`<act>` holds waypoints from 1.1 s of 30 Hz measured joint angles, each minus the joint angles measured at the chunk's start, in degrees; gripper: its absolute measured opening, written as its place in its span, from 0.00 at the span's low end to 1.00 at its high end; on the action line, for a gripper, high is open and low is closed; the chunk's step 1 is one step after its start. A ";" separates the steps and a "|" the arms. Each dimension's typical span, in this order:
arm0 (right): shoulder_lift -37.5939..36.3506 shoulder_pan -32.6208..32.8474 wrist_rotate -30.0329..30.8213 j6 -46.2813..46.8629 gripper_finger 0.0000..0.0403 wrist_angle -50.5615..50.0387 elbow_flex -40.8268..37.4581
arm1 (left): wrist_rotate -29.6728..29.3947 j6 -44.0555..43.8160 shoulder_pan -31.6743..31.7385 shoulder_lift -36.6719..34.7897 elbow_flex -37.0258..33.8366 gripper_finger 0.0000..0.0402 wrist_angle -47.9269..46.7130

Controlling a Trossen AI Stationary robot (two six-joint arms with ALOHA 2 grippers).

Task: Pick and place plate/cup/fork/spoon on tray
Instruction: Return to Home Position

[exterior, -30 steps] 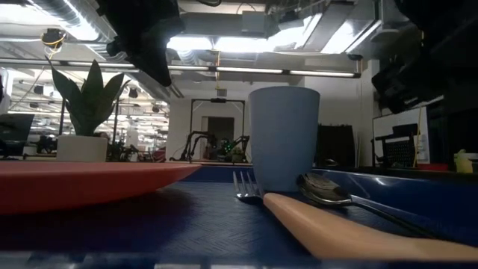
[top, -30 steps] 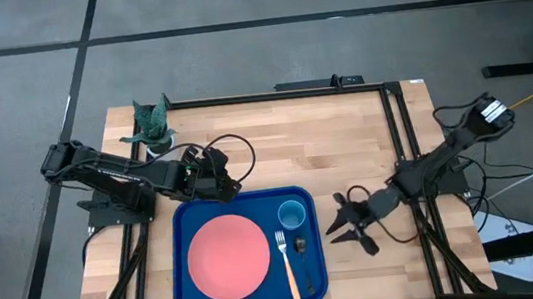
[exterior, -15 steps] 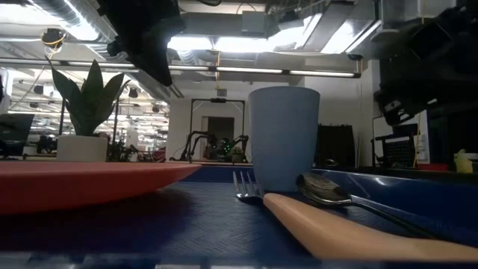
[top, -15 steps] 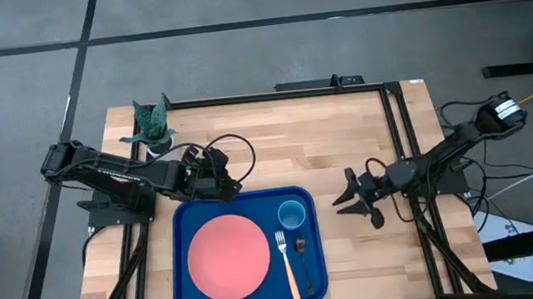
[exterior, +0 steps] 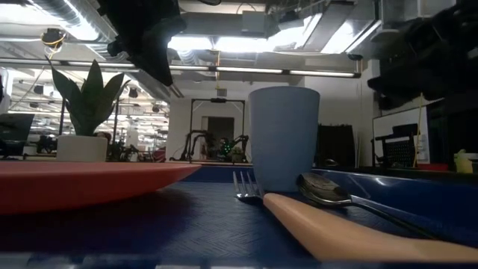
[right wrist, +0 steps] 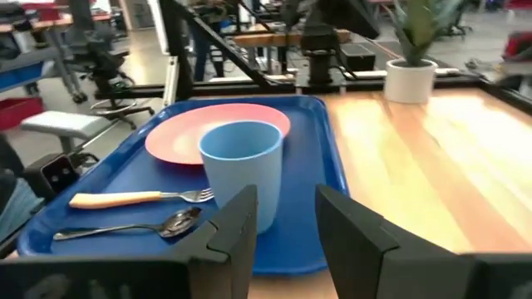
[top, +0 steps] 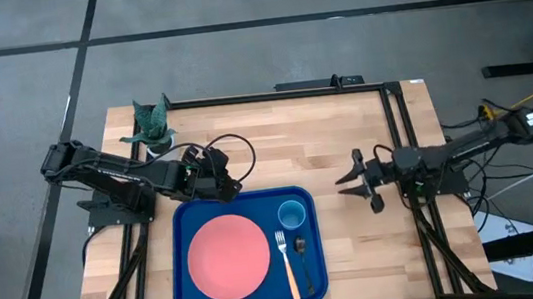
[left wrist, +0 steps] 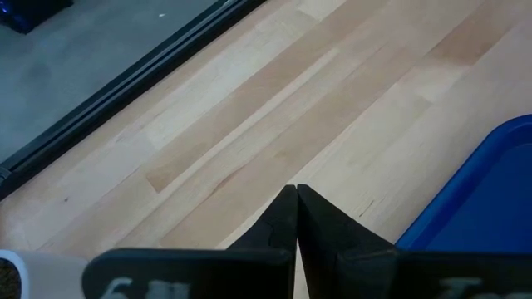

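1. Your right gripper (top: 360, 179) hangs over bare table (top: 345, 130), to the right of the tray (top: 187, 279). Its fingers (right wrist: 233, 228) stand apart with nothing between them.
2. The right gripper points toward the tray. In its wrist view the cup (right wrist: 241, 173) sits straight ahead, past the gap between the fingers.
3. Nearest task item to the right gripper is the cup (top: 292, 212), upright in the tray's far right corner. Gripper and cup are apart, with the tray rim between them.
4. Spoon (top: 302, 256) lies in the tray just on the near side of the cup, along the right rim, bowl toward the cup.
5. Fork (top: 286, 263) lies just left of the spoon, roughly parallel to it, tines toward the cup, tan handle toward the near edge.
6. Plate (top: 227, 257) lies flat in the tray's left and middle part, left of the fork. It's the item farthest from the right gripper.
7. Your left gripper (top: 234, 186) sits just off the tray's far edge, near the far left corner. Its fingers (left wrist: 287, 218) are pressed together, holding nothing.
8. Left wrist view: wood under the closed tips, a blue tray corner (left wrist: 482, 199) beside them.
9. A potted plant (top: 152, 127) stands at the far left of the table, behind the left arm.
10. Low view: cup (exterior: 283, 138), fork (exterior: 314, 220), spoon (exterior: 336, 196) and plate (exterior: 82, 179) all rest on the tray floor (exterior: 187, 217).
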 joint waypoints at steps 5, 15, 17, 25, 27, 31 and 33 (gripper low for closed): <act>-9.47 -2.04 0.18 4.11 0.32 -10.01 0.02 | 0.00 0.00 0.00 0.00 0.02 0.00 0.02; -22.80 -2.27 2.16 0.94 0.32 -20.85 0.02 | -0.01 0.00 0.00 0.00 0.02 0.00 0.01; -25.94 -2.27 2.15 1.15 0.32 -24.28 0.02 | -0.02 0.00 0.01 0.00 0.02 0.00 0.00; -35.63 -2.32 0.16 2.08 0.32 -30.82 0.02 | 0.00 0.00 0.01 0.00 0.01 0.00 0.00; -37.38 -2.32 0.04 0.93 0.32 -30.83 0.04 | -0.01 0.00 0.00 0.00 0.01 0.00 0.00; -39.67 -2.32 0.03 1.30 0.32 -30.91 0.02 | 0.00 0.00 0.01 0.00 0.02 0.00 0.00; -39.62 -2.32 0.03 2.38 0.32 -31.06 0.02 | -0.02 0.00 0.00 0.00 0.02 0.00 0.00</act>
